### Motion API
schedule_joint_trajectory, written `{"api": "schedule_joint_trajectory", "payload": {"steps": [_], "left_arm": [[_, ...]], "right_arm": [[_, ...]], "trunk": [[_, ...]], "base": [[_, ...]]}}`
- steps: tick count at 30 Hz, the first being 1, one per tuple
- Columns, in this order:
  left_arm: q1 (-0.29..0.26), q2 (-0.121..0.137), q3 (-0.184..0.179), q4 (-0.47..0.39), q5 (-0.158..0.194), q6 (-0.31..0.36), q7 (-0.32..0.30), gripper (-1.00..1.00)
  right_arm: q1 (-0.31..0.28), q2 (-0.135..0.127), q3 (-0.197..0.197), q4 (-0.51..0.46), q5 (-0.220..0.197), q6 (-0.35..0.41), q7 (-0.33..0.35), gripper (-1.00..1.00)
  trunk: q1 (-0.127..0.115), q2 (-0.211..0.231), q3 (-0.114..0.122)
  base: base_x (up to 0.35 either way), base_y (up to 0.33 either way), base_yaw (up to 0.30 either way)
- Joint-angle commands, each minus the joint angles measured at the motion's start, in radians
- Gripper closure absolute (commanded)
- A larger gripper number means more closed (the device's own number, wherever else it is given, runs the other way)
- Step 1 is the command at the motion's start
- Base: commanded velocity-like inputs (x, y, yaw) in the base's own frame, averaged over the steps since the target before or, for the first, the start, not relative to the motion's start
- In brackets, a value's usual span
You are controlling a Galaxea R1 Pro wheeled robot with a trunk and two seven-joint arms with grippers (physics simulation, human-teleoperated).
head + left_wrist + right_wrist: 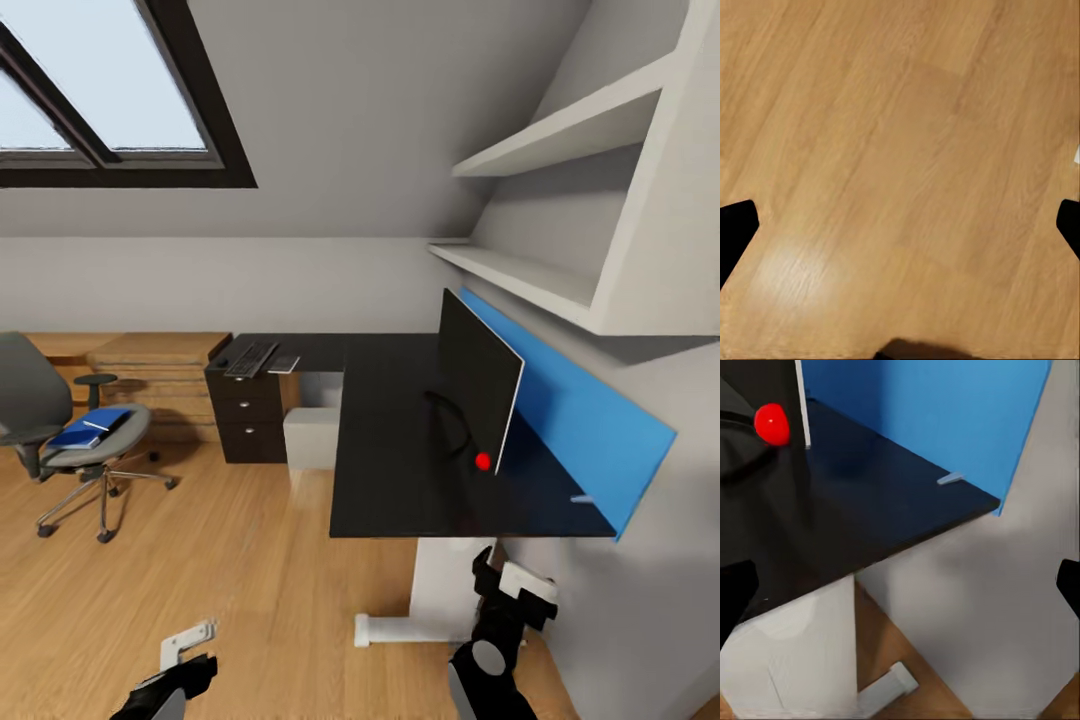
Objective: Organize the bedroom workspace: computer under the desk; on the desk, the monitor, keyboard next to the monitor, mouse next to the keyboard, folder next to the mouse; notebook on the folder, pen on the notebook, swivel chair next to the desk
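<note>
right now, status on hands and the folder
Left hand open, right hand open, both empty. Folder on chair. Monitor on desk.

The swivel chair (40,420) is cropped at the edge; the computer (312,437) sits partly hidden under the desk (400,470).

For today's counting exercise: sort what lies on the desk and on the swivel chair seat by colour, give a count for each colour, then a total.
Black or dark: 3, the monitor, the keyboard and the mouse on the desk.
Blue: 1, the folder on the swivel chair.
White or pale: 3, the pen on the folder, a sheet-like item beside the keyboard, a small pale object near the blue wall panel.
Red: 1, the ball by the monitor.
Total: 8
</note>
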Motion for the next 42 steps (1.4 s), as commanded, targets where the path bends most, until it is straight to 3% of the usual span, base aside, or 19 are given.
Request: {"api": "schedule_joint_trajectory", "payload": {"steps": [1,7,10,14,17,24,31,38,42], "left_arm": [[-0.001,0.001,-0.007,0.012,0.006,0.000,0.009,-1.00],[-0.001,-0.002,-0.035,0.103,0.004,-0.063,0.007,-1.00],[-0.001,-0.002,-0.075,0.161,0.003,-0.124,0.006,-1.00],[-0.001,-0.009,-0.096,0.198,0.003,-0.165,0.000,-1.00],[-0.001,-0.020,-0.105,0.226,0.004,-0.187,-0.029,-1.00],[-0.001,-0.030,-0.111,0.310,0.005,-0.239,-0.186,-1.00],[-0.001,-0.062,-0.111,0.370,0.004,-0.316,-0.242,-1.00],[-0.001,-0.070,-0.110,0.382,0.007,-0.340,-0.249,-1.00],[-0.001,-0.077,-0.112,0.405,0.006,-0.401,-0.250,-1.00]], "right_arm": [[0.002,0.000,0.001,0.012,0.000,-0.007,-0.004,-1.00],[0.013,0.004,0.002,0.153,-0.002,-0.060,0.000,-1.00],[0.015,0.006,0.005,0.279,-0.001,-0.150,0.018,-1.00],[0.015,0.006,0.005,0.377,-0.001,-0.224,0.050,-1.00],[0.015,0.006,0.004,0.466,0.000,-0.286,0.107,-1.00],[0.015,0.006,0.001,0.631,0.000,-0.391,0.315,-1.00],[0.016,0.007,-0.002,0.691,-0.001,-0.425,0.379,-1.00],[0.015,0.008,-0.003,0.703,-0.008,-0.437,0.391,-1.00],[0.015,0.008,-0.001,0.722,-0.009,-0.439,0.394,-1.00]], "trunk": [[0.000,-0.001,-0.001],[0.000,-0.001,-0.001],[0.000,-0.001,-0.001],[0.000,-0.001,-0.001],[0.000,-0.001,-0.001],[0.000,-0.001,-0.001],[0.000,-0.001,-0.002],[0.000,-0.001,-0.006],[0.000,-0.001,-0.009]], "base": [[-0.296,0.196,0.000],[-0.279,0.216,0.000],[-0.258,0.238,0.000],[-0.217,0.265,0.000],[-0.102,0.300,0.000],[0.032,0.318,0.000],[0.191,0.287,0.124],[0.162,0.086,0.243],[0.024,0.033,0.210]]}}
